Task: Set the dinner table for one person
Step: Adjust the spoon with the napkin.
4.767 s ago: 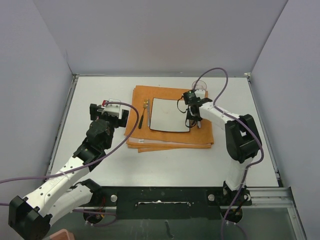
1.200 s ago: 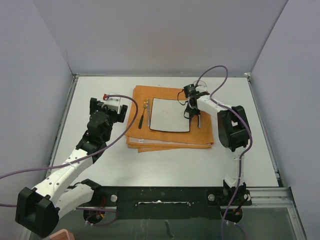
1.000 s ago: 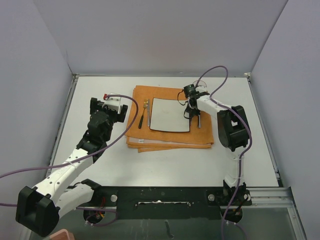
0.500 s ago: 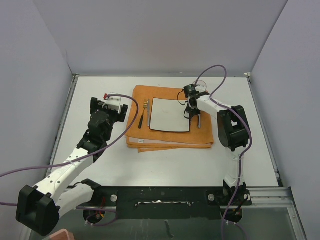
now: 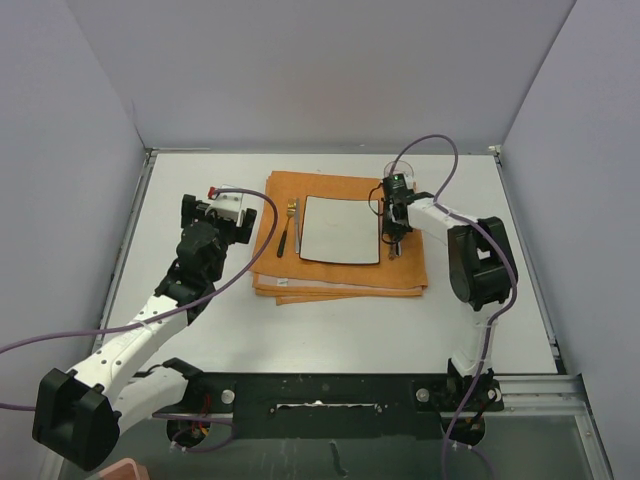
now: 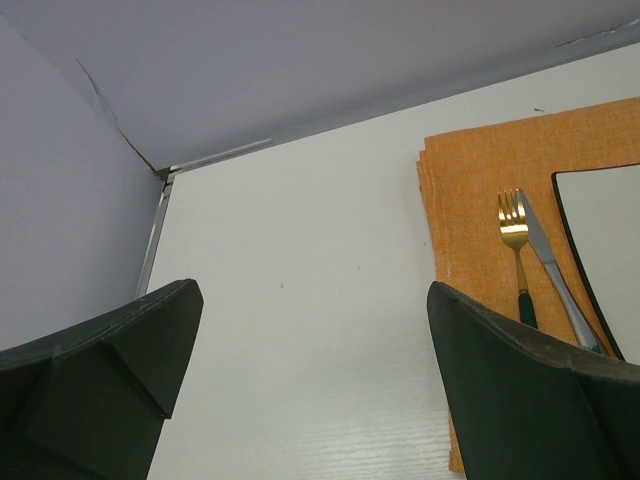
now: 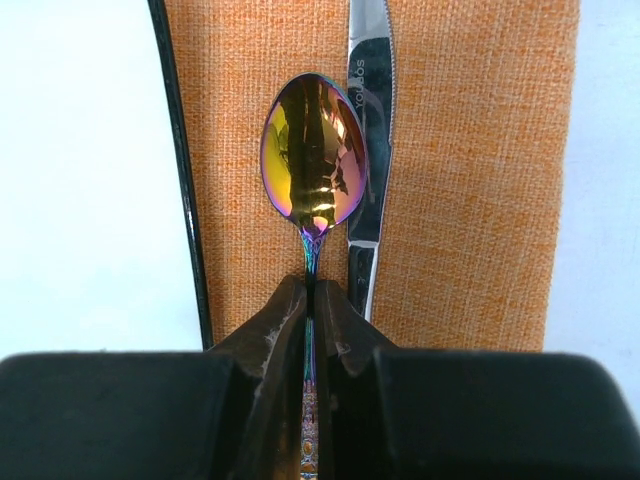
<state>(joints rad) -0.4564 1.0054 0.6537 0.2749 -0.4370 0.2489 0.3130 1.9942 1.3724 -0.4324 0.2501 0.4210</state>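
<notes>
On the white dinner table [image 5: 200, 180] lies an orange placemat [image 5: 345, 275] with a square white plate [image 5: 342, 228] on it. An iridescent spoon [image 7: 314, 155] lies on the mat between the plate's black rim [image 7: 185, 200] and a silver knife [image 7: 368, 150]. My right gripper [image 7: 312, 292] is shut on the spoon's thin handle, and it stands just right of the plate [image 5: 394, 236]. A gold fork [image 6: 513, 225] and a second silver blade [image 6: 555, 280] lie left of the plate. My left gripper [image 6: 312, 300] hangs open over bare table [image 6: 300, 250], left of the mat [image 5: 216, 214].
Grey walls close the table in at the back and on both sides, meeting at the far left corner [image 6: 160, 172]. A black rail [image 5: 320, 395] with the arm bases runs along the near edge. Purple cables [image 5: 430, 145] arc over both arms.
My right gripper has shut on the spoon's handle, and its wrist has shifted slightly right along the plate's right side. The left arm has stayed where it was, open.
</notes>
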